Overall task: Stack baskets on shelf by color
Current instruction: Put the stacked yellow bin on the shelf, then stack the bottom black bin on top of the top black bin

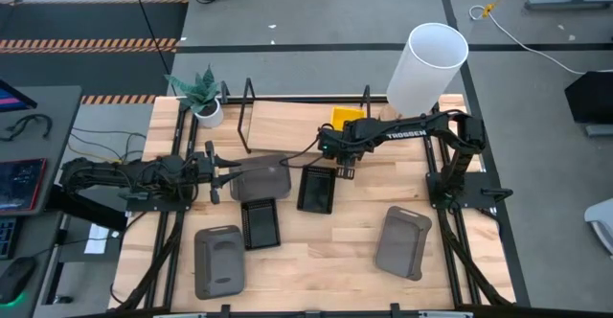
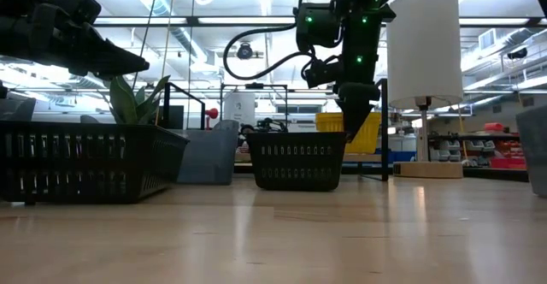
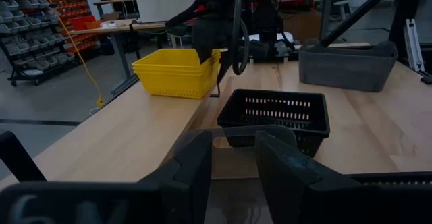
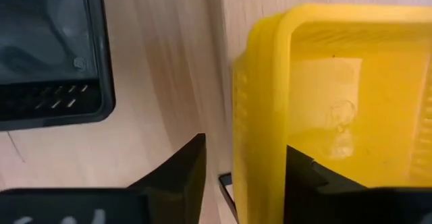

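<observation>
yellow baskets (image 1: pixel 346 118) stacked on shelf (image 1: pixel 287 117) near white cylinder (image 1: pixel 426 67) | right gripper (image 4: pixel 246 166) reaching down over yellow rim, fingers parted astride wall, released | "TROSSEN" on right arm (image 1: pixel 407 131) | left gripper (image 3: pixel 233 160) raised, level, fingers parted above dark grey basket (image 1: pixel 262 177) | black basket (image 1: pixel 317 189) just beside

From above, the right arm (image 1: pixel 402 131) covers part of the yellow baskets (image 1: pixel 345 117), so their count cannot be told. In the right wrist view the black basket (image 4: pixel 50 48) is cut by the picture's edge. In the low view the nearest black basket (image 2: pixel 85 160) runs off the side, and the grey basket (image 2: pixel 209 151) behind it is partly hidden
</observation>
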Available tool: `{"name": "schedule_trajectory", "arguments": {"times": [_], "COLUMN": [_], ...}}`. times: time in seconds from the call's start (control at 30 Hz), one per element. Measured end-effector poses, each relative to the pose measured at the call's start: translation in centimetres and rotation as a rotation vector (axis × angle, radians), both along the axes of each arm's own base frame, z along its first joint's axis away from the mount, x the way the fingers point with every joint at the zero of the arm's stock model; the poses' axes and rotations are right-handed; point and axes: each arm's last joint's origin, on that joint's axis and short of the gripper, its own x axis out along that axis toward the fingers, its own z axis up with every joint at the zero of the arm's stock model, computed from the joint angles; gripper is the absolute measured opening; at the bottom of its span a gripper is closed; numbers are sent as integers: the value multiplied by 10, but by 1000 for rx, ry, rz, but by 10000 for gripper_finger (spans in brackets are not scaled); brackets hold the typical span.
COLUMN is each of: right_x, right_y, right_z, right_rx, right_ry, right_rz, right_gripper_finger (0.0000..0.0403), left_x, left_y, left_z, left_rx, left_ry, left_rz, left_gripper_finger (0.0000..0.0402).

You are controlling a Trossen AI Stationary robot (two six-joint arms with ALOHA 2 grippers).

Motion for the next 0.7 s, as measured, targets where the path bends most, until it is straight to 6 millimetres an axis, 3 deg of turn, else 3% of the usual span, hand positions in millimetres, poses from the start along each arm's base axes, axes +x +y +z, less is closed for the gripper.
{"name": "schedule_trajectory", "arguments": {"times": [0.33,0.7], "right_x": [9,7], "right_y": [10,36], "right_z": [27,75], "right_rx": [-3,-6], "right_ry": [-20,-71], "right_rz": [15,40], "right_gripper_finger": [189,213], "left_x": [0,0], "left_y": [0,0], "left_z": [0,0], "left_rx": [0,0], "left_ry": [0,0], "left_rz": [0,0], "left_gripper_finger": [121,121]}}
